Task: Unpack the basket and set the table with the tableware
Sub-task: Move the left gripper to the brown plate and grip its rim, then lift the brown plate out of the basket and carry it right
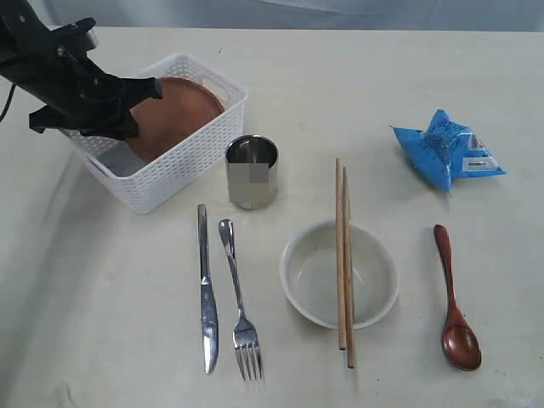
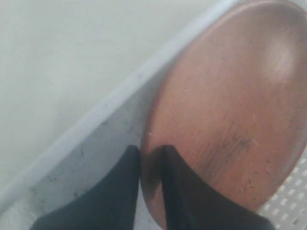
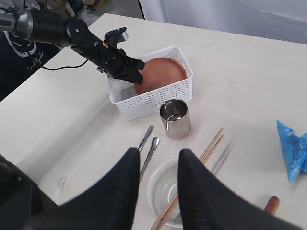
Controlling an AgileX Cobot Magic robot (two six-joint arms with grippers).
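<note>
The white basket (image 1: 178,174) stands at the back left of the table (image 1: 102,297), with the round brown plate (image 1: 183,115) leaning tilted inside it. My left gripper (image 1: 144,98) reaches into the basket. In the left wrist view its fingers (image 2: 170,191) sit on either side of the plate's (image 2: 230,110) rim, closing on it. Laid out on the table are a knife (image 1: 206,297), fork (image 1: 238,297), steel cup (image 1: 251,170), bowl (image 1: 319,280) with chopsticks (image 1: 344,263) across it, and a wooden spoon (image 1: 455,306). My right gripper (image 3: 158,155) hangs part open and empty, high up.
A crinkly blue snack packet (image 1: 446,153) lies at the right of the table. The cup stands just in front of the basket's right corner. Bare tabletop lies left of the knife and behind the chopsticks.
</note>
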